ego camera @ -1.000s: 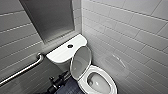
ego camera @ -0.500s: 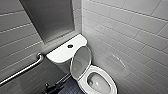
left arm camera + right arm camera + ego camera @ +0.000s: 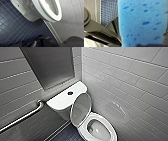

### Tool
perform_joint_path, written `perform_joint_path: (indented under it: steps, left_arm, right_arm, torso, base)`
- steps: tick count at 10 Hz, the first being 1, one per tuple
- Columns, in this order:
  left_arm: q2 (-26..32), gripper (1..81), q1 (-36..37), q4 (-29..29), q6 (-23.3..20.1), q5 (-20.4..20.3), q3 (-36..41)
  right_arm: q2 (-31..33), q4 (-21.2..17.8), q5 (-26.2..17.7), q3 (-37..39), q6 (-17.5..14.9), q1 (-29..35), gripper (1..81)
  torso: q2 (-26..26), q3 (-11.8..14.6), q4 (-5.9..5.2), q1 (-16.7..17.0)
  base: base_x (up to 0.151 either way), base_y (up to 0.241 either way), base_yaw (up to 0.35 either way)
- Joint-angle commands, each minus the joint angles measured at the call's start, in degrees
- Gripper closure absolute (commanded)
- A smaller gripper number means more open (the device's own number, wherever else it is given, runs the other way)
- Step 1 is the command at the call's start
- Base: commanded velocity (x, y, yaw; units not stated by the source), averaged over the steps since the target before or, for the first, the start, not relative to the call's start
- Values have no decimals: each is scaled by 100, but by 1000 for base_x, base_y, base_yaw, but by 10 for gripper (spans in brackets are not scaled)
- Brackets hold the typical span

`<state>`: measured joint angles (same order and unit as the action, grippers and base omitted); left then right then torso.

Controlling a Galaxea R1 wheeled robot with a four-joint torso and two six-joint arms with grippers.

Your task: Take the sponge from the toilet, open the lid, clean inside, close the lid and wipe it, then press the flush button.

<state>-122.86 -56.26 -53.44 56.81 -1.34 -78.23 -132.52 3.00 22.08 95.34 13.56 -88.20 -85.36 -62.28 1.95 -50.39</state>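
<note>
The lid (image 3: 81, 107) stands raised on the toilet (image 3: 64, 100); the right gripper (image 3: 142, 45) clasps the blue sponge (image 3: 142, 21) above dark floor tiles (image 3: 109, 11)

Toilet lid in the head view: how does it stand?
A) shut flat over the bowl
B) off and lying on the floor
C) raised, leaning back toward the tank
C: the lid stands upright in front of the tank, leaving the seat uncovered.
</note>
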Motion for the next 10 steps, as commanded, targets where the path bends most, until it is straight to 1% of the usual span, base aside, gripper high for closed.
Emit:
perform_joint_path:
  steps: [1,2,5,6,8,10]
  left_arm:
    - [-125,10,-776,-1177,-65,1293,422]
    - [-292,10,-1110,-1195,-91,1452,274]
    - [-784,10,-1813,-1274,-170,1409,-323]
    - [-916,10,-1884,-1283,-161,1400,-544]
    - [-978,10,-1998,-1117,-100,1382,-816]
    - [-1197,10,-2140,-835,-100,1470,-1202]
  right_arm:
    - [162,202,-362,-52,-11,-89,811]
    - [145,193,-362,-43,6,-89,811]
    - [109,201,-353,80,16,-141,811]
    - [109,202,-353,54,7,-141,811]
    - [40,210,-353,80,-20,-141,811]
    - [-14,210,-353,124,-20,-124,811]
  torso:
    - [0,0,0,0]
    - [-2,2,0,0]
    - [-2,5,0,0]
    - [-2,7,0,0]
    - [-5,9,0,0]
    - [-5,13,0,0]
  base:
    - [0,0,0]
    - [0,0,0]
    - [0,0,0]
    - [0,0,0]
    - [0,0,0]
    - [0,0,0]
